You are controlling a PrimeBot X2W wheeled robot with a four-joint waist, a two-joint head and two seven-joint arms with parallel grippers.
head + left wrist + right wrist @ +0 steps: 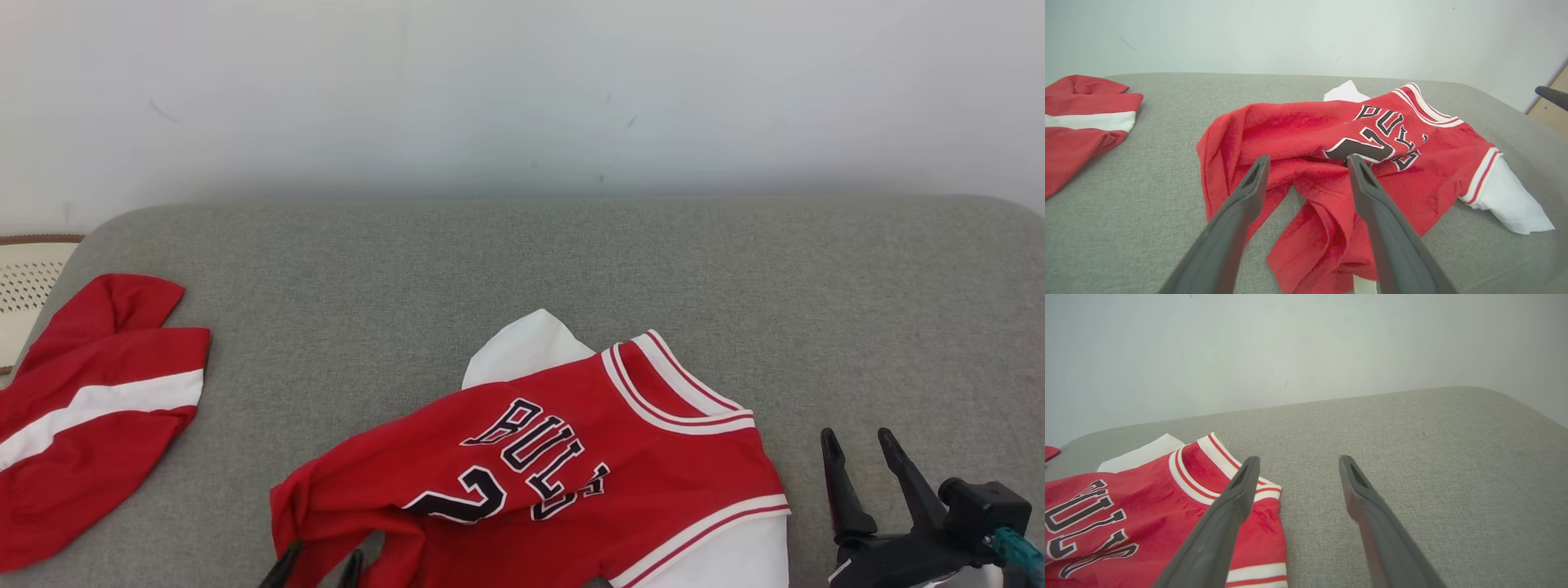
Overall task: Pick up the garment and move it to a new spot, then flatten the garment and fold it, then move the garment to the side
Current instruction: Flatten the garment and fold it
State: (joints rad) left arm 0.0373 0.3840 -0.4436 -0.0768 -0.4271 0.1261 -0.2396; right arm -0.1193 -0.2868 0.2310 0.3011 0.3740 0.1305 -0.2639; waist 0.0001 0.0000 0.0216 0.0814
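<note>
The garment [571, 474] is a red jersey with black "BULLS" lettering, lying rumpled on the grey cushion near its front edge. White sleeve parts stick out at its top and lower right. My left gripper [318, 565] shows as two dark tips at the jersey's lower left corner. In the left wrist view the left gripper [1308, 163] stands open above the crumpled hem of the garment [1339, 159], holding nothing. My right gripper [859, 445] is open just right of the jersey, empty. In the right wrist view the right gripper [1296, 465] hovers beside the striped collar of the garment [1147, 514].
A second red cloth with a white stripe [82, 416] lies at the left edge of the grey cushion [522, 269]. A pale perforated object [24, 286] sits beyond the left edge. A white wall runs behind. Bare cushion stretches to the back and right.
</note>
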